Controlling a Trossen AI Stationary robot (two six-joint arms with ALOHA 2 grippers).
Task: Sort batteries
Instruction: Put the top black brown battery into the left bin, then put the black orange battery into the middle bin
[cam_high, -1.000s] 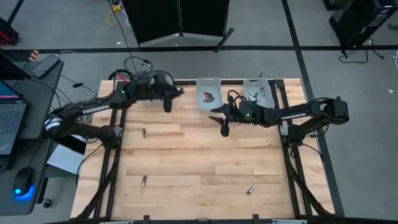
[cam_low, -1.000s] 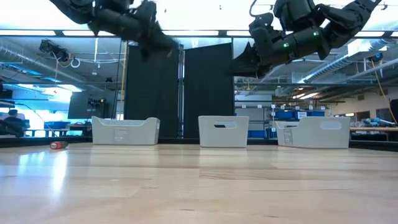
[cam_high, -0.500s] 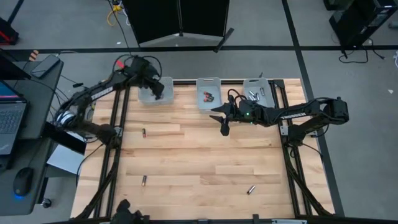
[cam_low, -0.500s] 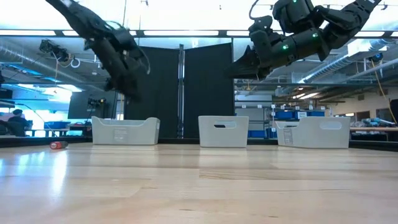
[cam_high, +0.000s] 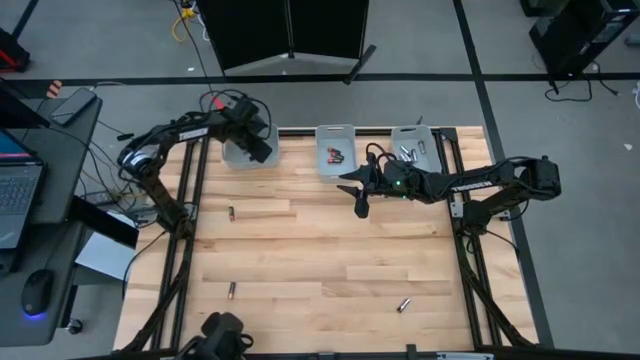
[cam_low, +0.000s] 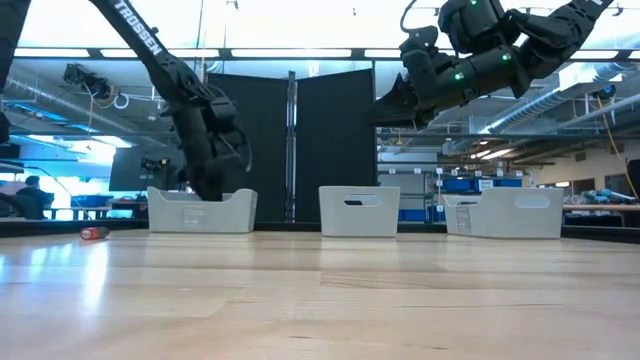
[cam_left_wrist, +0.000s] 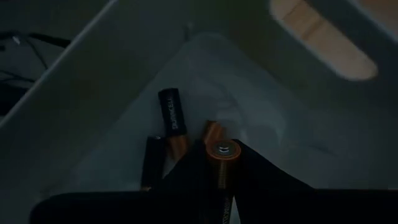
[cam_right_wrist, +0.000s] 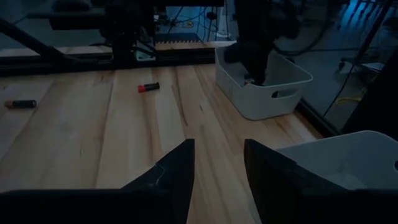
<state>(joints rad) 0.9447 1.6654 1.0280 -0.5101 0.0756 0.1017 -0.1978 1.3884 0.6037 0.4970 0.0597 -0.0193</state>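
Three bins: we saw three translucent plastic bins in a row along the upper edge of the wooden table (cam_high: 320, 250) in the high view, the left bin (cam_high: 236, 155), the middle bin (cam_high: 335, 150) and the right bin (cam_high: 412, 145).
Left gripper: we found the left gripper (cam_high: 256, 148) reaching down into the left bin, at upper left of the table; in the low view it dipped behind that bin's wall (cam_low: 201, 210).
Left fingers: they were closed on a copper-topped battery (cam_left_wrist: 222, 163), held end-on between the two dark fingers (cam_left_wrist: 261, 180) in the left wrist view.
Left bin contents: we counted a black and copper Duracell battery (cam_left_wrist: 172, 122) on the bin floor, a second black battery (cam_left_wrist: 151, 163) near it, and a copper end (cam_left_wrist: 211, 131) just beside the held one.
Right gripper: we saw the right gripper (cam_high: 361, 205) hovering above the boards at upper centre of the table, below the middle bin.
Right fingers: they stood apart with nothing between them in the right wrist view (cam_right_wrist: 217, 163).
Loose batteries: we noted one (cam_high: 231, 213) at left of the table, one (cam_high: 231, 290) at lower left, and a silver-grey one (cam_high: 404, 304) at lower right.
Sorted batteries: dark and red ones (cam_high: 335, 153) lay in the middle bin, silver-grey ones (cam_high: 408, 152) in the right bin.
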